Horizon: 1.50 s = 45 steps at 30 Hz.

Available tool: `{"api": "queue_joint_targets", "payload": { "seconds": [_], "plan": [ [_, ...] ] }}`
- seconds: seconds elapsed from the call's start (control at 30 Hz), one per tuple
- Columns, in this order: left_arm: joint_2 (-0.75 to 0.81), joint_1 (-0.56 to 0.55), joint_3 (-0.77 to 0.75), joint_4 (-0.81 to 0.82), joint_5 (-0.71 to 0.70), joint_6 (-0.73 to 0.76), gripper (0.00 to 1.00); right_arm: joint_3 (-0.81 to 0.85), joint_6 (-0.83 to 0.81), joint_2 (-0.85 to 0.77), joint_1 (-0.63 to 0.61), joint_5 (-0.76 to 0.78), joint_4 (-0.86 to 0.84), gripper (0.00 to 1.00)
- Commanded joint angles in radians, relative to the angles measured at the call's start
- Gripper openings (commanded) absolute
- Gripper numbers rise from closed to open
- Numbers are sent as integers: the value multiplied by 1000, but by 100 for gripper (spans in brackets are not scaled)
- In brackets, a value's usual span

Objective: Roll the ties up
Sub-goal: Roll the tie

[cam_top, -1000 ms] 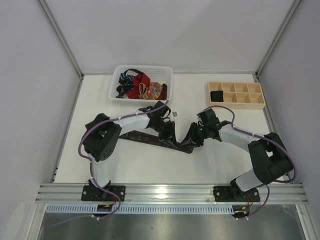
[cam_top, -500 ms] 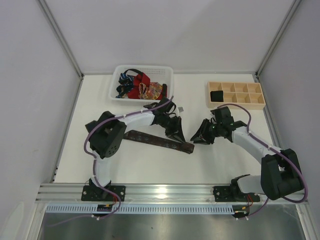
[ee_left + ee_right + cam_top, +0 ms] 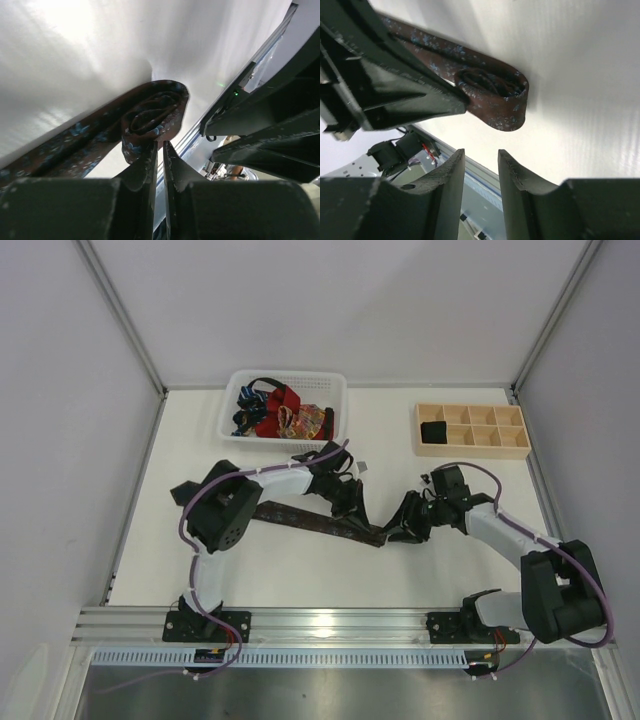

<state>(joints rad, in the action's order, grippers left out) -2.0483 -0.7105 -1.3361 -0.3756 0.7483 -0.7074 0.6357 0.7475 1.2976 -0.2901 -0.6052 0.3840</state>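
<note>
Top external view gives me the tally: one dark bundle [image 3: 433, 431] sits in the corner compartment of the pale wooden tray [image 3: 470, 407], and I take it for a finished tie. The other ties [image 3: 280, 412], red, blue and orange-patterned, lie tangled in the white mesh basket [image 3: 285, 374]. So most of the job is ahead of me. The dark tie [image 3: 315, 521] in hand lies slantwise on the white table [image 3: 300, 575] between my arms. It is flat along most of its length, with only its end nearest my right pincer [image 3: 398, 532] curled into a small rolled end [image 3: 152, 112]. That coil is loose and oval, a few turns at best. The cloth is a soft brown-black weave flecked with small blue figures, matte against the smooth table. My left pincer [image 3: 160, 150] has its jaws drawn almost together, tips right at the coil; I cannot tell whether cloth is caught between them. My right pincer stands apart and holds nothing, with the coil just beyond its tips. Long flat fabric is left to wind.
</note>
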Motion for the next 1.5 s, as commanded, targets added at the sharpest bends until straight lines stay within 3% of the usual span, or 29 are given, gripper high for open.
{"api": "queue_joint_targets", "payload": {
  "seconds": [0.0, 0.23, 0.33, 0.47, 0.5, 0.57, 0.6, 0.77, 0.8, 0.93, 1.13, 1.47],
  "plan": [
    [-7, 28, 29, 30, 20, 9, 13, 7, -4, 34, 2, -73, -66, 38],
    [-18, 52, 60, 30, 19, 40, 13, 61, 4, 108, -15, -64, -19, 35],
    [-23, 52, 63, 40, 29, 37, 13, 126, -65, 94, -30, -27, 36, 42],
    [-18, 52, 49, 40, 33, 39, 13, 298, -255, 81, -84, 145, 110, 67],
    [-16, 52, 48, 46, 39, 33, 13, 326, -346, 81, -105, 178, 130, 79],
    [-15, 51, 46, 50, 43, 34, 13, 379, -431, 75, -133, 269, 174, 89],
    [-13, 52, 45, 50, 43, 36, 13, 383, -532, 68, -168, 286, 171, 100],
    [-15, 52, 43, 67, 52, 31, 14, 288, -890, -114, -245, 315, 87, 100],
    [-15, 52, 40, 70, 54, 31, 14, 238, -1003, -136, -245, 320, 66, 100],
    [-6, 52, 46, 86, 66, 16, 18, 173, -1202, -156, -236, 322, 79, 100],
    [2, 52, 66, 139, 94, -29, 20, 116, -1269, -84, -242, 160, 32, 100],
    [2, 51, 91, 158, 102, -29, 24, 73, -1309, 40, -247, 165, -83, 100]
  ]
}}
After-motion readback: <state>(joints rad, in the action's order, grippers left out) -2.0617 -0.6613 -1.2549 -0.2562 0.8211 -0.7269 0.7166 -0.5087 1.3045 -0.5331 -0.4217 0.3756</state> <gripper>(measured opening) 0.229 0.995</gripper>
